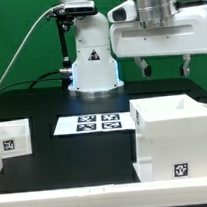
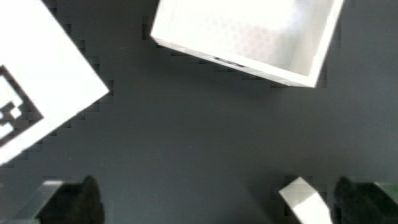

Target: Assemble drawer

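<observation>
The drawer (image 1: pixel 10 136), a small low white tray with a black-and-white tag on its front, sits at the exterior view's left edge of the black table. The tall white cube casing (image 1: pixel 174 137) stands at the front right, tag low on its front. My gripper (image 1: pixel 164 69) hangs high above the table behind the casing, open and empty. In the wrist view my gripper (image 2: pixel 217 205) shows two dark fingertips (image 2: pixel 71 200) wide apart over bare table. A white open box, apparently the casing (image 2: pixel 246 35), lies ahead of them. The drawer is out of the wrist view.
The marker board (image 1: pixel 90 122) lies flat between the drawer and the casing; its corner shows in the wrist view (image 2: pixel 36 90). The robot's white base (image 1: pixel 94 67) stands at the back centre. A green wall is behind.
</observation>
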Controlling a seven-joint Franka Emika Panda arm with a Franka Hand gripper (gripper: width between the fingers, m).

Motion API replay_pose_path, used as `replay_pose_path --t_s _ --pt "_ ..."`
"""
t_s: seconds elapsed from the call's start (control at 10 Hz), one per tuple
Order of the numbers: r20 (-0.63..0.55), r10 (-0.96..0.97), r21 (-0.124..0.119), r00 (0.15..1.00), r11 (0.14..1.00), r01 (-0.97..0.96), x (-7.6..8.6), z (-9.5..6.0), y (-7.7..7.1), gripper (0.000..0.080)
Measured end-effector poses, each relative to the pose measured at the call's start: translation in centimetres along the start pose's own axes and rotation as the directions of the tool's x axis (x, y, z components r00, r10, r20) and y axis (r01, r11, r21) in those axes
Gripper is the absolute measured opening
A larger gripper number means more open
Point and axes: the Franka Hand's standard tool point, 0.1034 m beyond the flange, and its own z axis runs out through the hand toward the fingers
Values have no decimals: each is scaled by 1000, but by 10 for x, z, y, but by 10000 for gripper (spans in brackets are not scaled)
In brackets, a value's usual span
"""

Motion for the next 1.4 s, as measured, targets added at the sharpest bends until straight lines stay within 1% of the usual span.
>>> replay_pose_path --t_s 0.1,0.3,0.5,0.6,0.7,0.8,0.9,1.0,1.1,1.2,1.3,1.4 --pt "-13 -137 6 991 991 137 -1 6 5 649" --pt "-39 -174 -26 984 985 173 -4 8 -1 648" --pt "-36 -300 -28 953 954 299 -3 7 1 649" --pt "-33 -426 -38 904 904 425 -3 8 0 649" --pt "-31 -546 -47 837 838 544 -4 11 -2 649" --pt "-35 -649 -58 760 760 647 -3 12 -4 649" --pt "-38 -772 -76 635 636 768 -3 14 -5 649" --pt "-66 -821 -89 567 571 816 -2 14 -6 649" --pt "-161 -758 -100 632 649 754 -3 10 -1 649" --pt "-133 -819 -114 559 573 812 -9 13 5 649" --pt "-127 -847 -121 515 529 840 -7 13 4 649" --pt "-119 -899 -142 422 436 889 -7 14 4 649"
